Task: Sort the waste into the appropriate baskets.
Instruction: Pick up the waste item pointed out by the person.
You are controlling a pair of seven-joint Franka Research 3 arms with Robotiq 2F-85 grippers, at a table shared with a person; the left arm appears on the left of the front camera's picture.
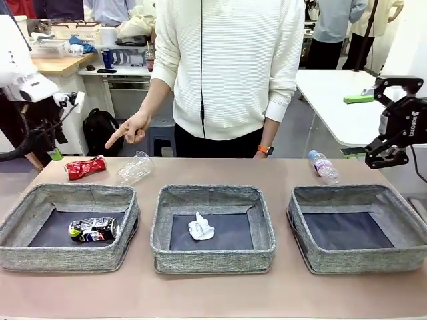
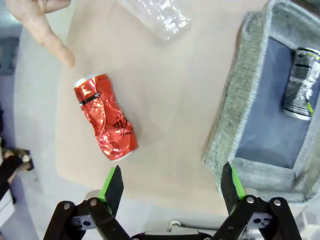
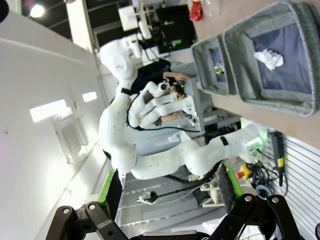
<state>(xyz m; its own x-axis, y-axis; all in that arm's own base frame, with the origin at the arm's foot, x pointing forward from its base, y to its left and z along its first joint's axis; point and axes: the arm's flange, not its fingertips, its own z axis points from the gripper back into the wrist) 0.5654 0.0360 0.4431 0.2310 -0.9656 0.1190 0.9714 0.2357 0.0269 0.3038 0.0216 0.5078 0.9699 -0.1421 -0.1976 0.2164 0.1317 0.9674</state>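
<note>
**Sorting station, stock as I see it from the console**

1. left gripper: jaws spread wide, nothing between them. It hangs over the far left of the table, looking down on the red can, which I judge to be the next pick.
2. red can: crushed, on its side on bare table, beyond the left basket's far wall and apart from it. Unsorted.
3. person's hand: index finger stretched toward the red can, tip near its top end, not touching. I read it as a prompt for that item.
4. clear plastic container: on its side just right of the red can. Unsorted.
5. left basket: holds the dark multicoloured can, lying flat toward the near wall. Probably the metals basket, so the red can would belong here.
6. middle basket: holds the paper ball, about centre.
7. right basket: dark bottom bare, likely kept for plastics.
8. pink-labelled bottle: lying on the table just beyond the right basket's far left corner. Unsorted.
9. right gripper: jaws wide, empty, raised off the table's right side and turned sideways. I judge it is parked clear of the work.
</note>
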